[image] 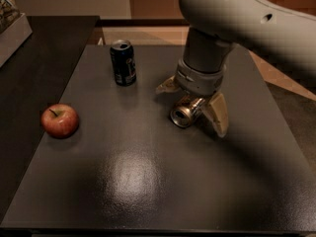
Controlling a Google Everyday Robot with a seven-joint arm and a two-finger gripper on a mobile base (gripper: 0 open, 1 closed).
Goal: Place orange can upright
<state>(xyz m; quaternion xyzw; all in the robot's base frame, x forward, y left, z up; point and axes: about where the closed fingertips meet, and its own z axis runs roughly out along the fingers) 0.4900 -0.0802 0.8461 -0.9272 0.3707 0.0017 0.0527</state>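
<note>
The orange can point(184, 112) lies on its side on the dark grey table point(148, 181), right of the middle, with its silver top facing the front left. My gripper point(192, 101) reaches down over it from above. The fingers are spread open and straddle the can: the left finger point(166, 86) stands apart behind the can, and the right finger point(218, 114) is close beside its right flank. The rear part of the can is hidden under my wrist.
A dark blue can point(123, 62) stands upright at the back, left of my gripper. A red apple point(59, 120) sits at the left edge. A box point(12, 26) rests on the counter at the far left.
</note>
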